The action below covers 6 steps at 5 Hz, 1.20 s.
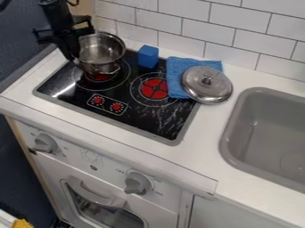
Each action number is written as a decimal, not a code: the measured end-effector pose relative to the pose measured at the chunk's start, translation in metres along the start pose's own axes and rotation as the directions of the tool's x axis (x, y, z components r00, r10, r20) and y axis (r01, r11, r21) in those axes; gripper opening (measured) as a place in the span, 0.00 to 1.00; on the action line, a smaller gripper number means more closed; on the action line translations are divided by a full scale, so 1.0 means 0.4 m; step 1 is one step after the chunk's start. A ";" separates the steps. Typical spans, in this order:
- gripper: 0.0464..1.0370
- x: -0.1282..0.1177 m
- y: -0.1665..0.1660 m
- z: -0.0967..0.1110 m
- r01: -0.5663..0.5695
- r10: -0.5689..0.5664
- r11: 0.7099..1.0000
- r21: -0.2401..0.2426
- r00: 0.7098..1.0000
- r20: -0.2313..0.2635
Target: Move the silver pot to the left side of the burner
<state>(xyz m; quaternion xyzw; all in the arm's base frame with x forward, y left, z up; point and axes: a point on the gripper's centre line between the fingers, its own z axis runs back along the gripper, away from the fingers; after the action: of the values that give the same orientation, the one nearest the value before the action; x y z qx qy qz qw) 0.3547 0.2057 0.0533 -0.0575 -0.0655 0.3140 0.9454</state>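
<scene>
You have the silver pot (102, 52) at the left burner (100, 77), over its far part, with the burner's red centre showing just past the pot's near side. As far as the task goes, then, you look to be most of the way there: the pot is on the left half of the cooktop (140, 116), and the right burner (154, 89) lies uncovered, to the right of the left burner. What the camera does not settle for you is whether the pot's base rests flat or hangs a little above the glass. Your gripper (75, 56) is at the pot's left wall, on the far left side of the left burner; you can't tell from here whether it is open, closed or pinching the metal. If the pot is held, what is left is to lower it, perhaps nudging it nearer the left burner's middle if you want it centred, then let go and back away without dragging the rim. The blue block (147, 56) stands to the right of the left burner, and the lid (207, 84) lies on the blue cloth (177, 76) farther right of it, so neither should need moving.
</scene>
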 end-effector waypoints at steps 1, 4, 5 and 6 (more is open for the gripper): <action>0.03 0.018 0.007 -0.034 -0.042 0.042 0.999 -0.002 0.999 -0.016; 0.22 0.029 0.008 -0.053 -0.073 0.072 0.997 -0.013 0.997 -0.019; 0.51 0.020 0.010 -0.062 -0.086 0.086 0.996 -0.011 0.996 -0.028; 0.82 0.016 0.016 -0.053 -0.091 0.092 0.996 0.013 0.995 -0.032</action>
<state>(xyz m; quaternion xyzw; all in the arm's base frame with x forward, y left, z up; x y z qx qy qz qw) 0.3592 0.2132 0.0319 -0.0599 -0.0457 0.3563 0.9313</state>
